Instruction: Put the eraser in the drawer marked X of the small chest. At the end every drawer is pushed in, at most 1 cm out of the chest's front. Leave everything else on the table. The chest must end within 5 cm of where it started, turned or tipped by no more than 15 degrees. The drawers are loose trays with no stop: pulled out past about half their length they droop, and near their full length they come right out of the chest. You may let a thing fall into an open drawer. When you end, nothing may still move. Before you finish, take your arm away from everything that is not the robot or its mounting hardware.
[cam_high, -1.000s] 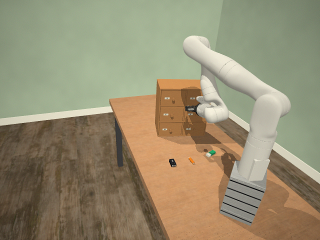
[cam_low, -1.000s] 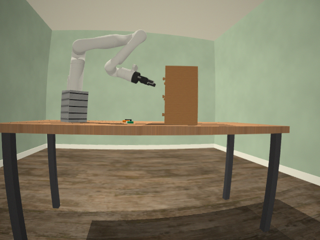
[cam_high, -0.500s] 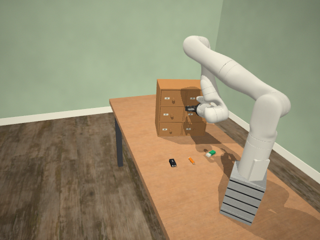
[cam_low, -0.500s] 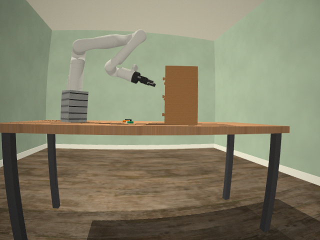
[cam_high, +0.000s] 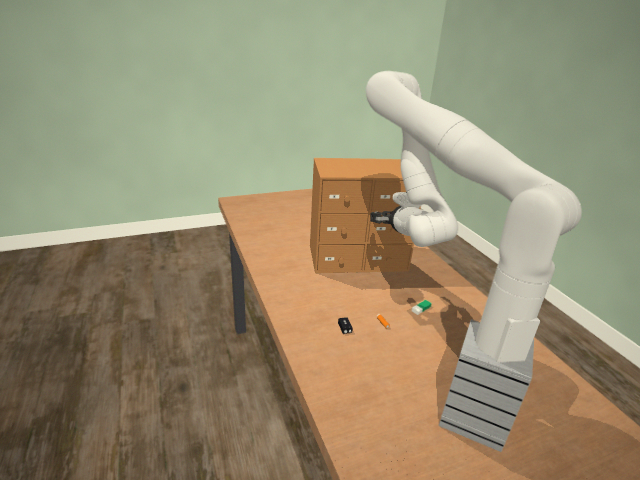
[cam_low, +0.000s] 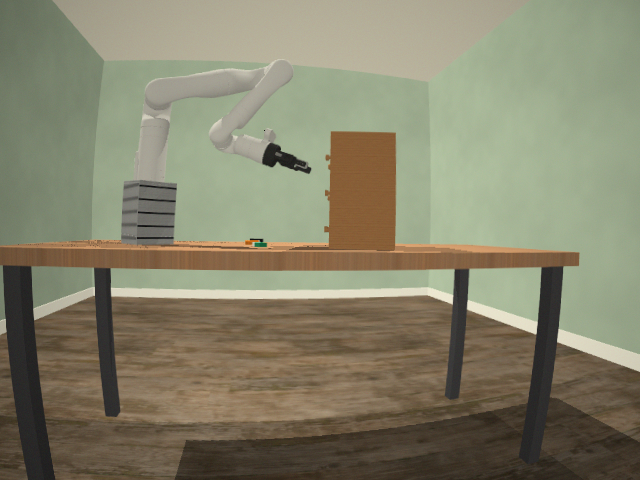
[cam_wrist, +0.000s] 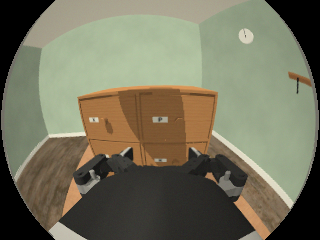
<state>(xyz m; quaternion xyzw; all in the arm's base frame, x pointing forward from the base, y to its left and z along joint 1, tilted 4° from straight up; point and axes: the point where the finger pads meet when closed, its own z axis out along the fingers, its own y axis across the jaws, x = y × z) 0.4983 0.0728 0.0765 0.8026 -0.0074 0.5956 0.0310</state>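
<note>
The eraser (cam_high: 421, 306) (cam_low: 260, 244), green and white, lies flat on the table (cam_high: 361, 408) (cam_low: 289, 260) in front of the chest. The small wooden chest (cam_high: 356, 168) (cam_low: 361, 191) (cam_wrist: 200, 108) has two columns of three drawers, all pushed in. In the wrist view the top left drawer's label (cam_wrist: 94, 120) looks like an X; that drawer also shows in the top view (cam_high: 343, 195). My gripper (cam_high: 374, 217) (cam_low: 306, 167) (cam_wrist: 160, 154) is open and empty. It tilts downward, pointing at the right column's front between the top and middle rows, a short way off it.
A short orange pencil stub (cam_high: 383, 320) (cam_low: 249, 241) and a small black block (cam_high: 345, 325) lie on the table left of the eraser. The arm's grey base (cam_high: 485, 397) (cam_low: 148, 211) stands at the near end of the table.
</note>
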